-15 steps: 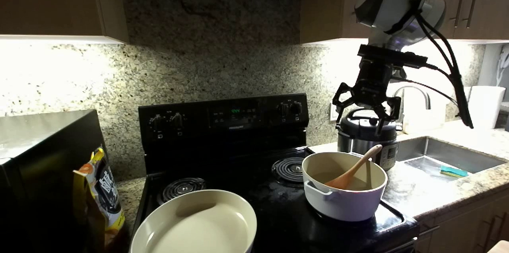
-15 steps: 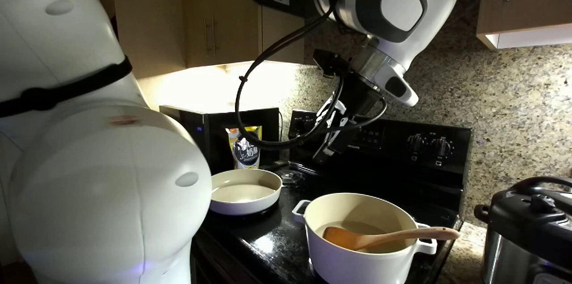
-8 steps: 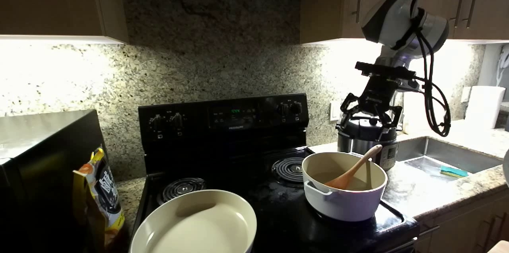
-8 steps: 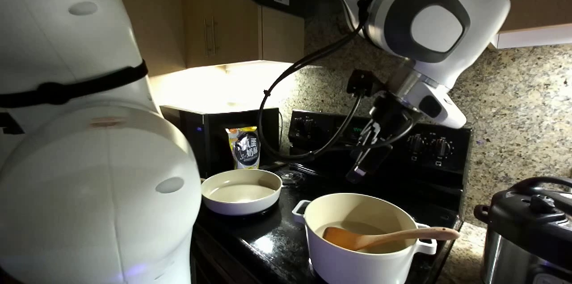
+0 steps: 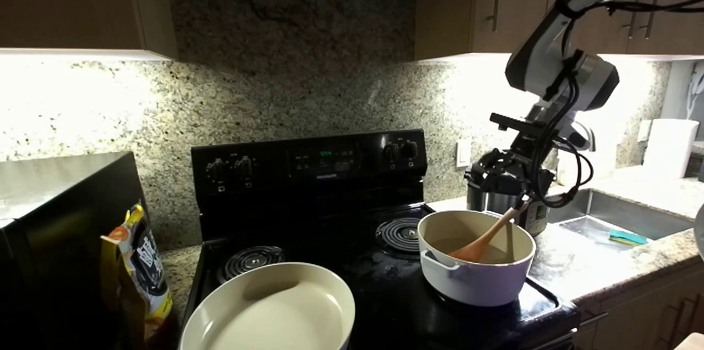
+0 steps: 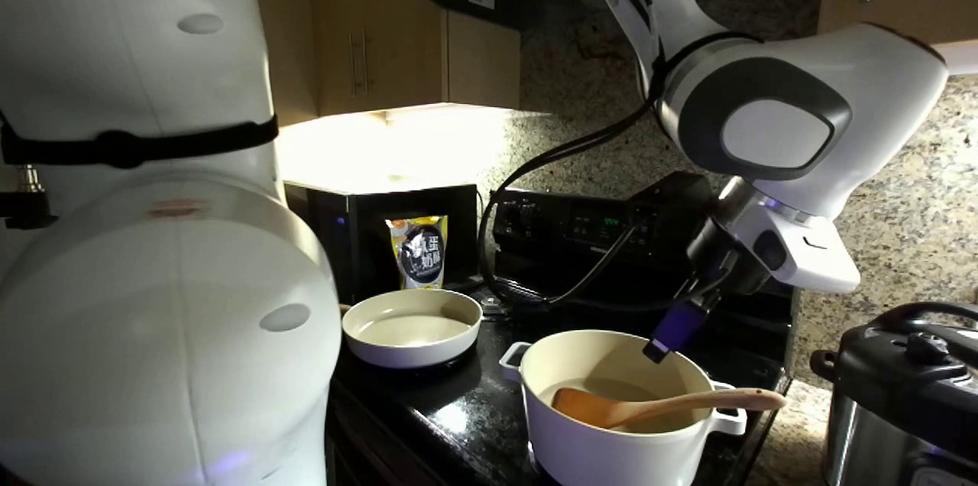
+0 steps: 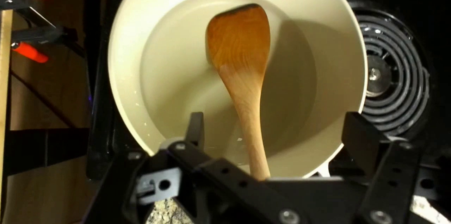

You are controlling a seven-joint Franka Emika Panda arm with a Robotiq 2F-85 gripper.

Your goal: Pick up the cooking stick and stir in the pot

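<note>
The cooking stick, a light-brown wooden spoon (image 5: 488,241) (image 6: 657,406) (image 7: 243,55), lies slanted in the white pot with a tan inside (image 5: 473,284) (image 6: 611,457) (image 7: 336,76). Its wide end is down in the pot and its handle rests over the rim, sticking out past it. My gripper (image 5: 503,187) (image 6: 668,346) (image 7: 276,130) is open and empty, tilted, above the handle side of the pot. In the wrist view the handle runs between the two spread fingers, nearer the left one, without visible contact. The handle's end is hidden there behind the gripper's body.
A shallow cream pan (image 5: 275,314) (image 6: 412,350) stands on the black stove beside the pot. A silver-and-black cooker (image 5: 498,202) (image 6: 901,364) stands on the counter close behind the gripper. A sink (image 5: 649,223), a snack bag (image 5: 147,267) and a dark microwave (image 6: 328,241) also show.
My gripper has moved down toward the pot's handle side and tilted more, staying open. In an exterior view it has also moved right. The spoon and pot have not moved.
</note>
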